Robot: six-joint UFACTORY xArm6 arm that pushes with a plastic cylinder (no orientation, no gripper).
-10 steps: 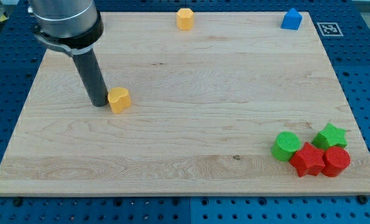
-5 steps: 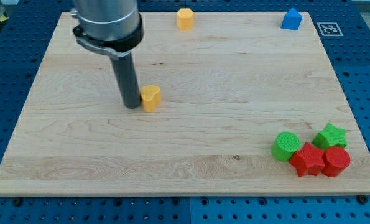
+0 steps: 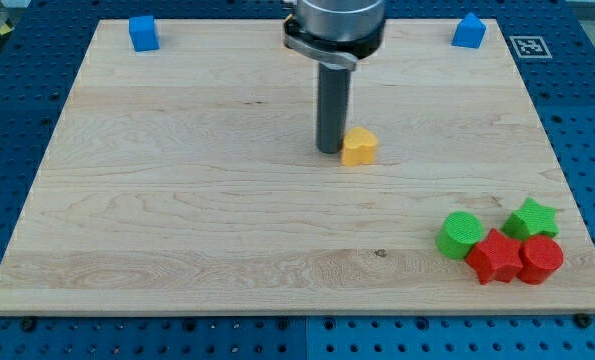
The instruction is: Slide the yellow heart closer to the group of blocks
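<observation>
Camera view shows the wooden board (image 3: 177, 230) with the yellow heart (image 3: 358, 146) sitting a little above the middle, toward the view's right of centre. The dark rod (image 3: 331, 105) stands upright with its tip (image 3: 329, 151) touching, or as good as touching, the heart's left flank. That placement makes sense for the task: the group of blocks lies at the view's bottom right, so a contact point on the heart's left side lets a rightward push carry it that way. Because the group also lies lower in the view than the heart, a push from the upper left would probably serve better than one from straight left.

The group consists of a green cylinder (image 3: 461, 234), a green star (image 3: 530, 217), a red star (image 3: 494, 256) and a red cylinder (image 3: 540, 260), packed against one another. The heart is well apart from them, so the task looks only partly done.

Two blue blocks sit near the view's top edge, a blue cube (image 3: 143, 33) at the left and another blue block (image 3: 467, 31) at the right, both out of the likely path.

No pincer exists on this arm; the rod has nothing to open or close and merely presses sideways on the heart.
</observation>
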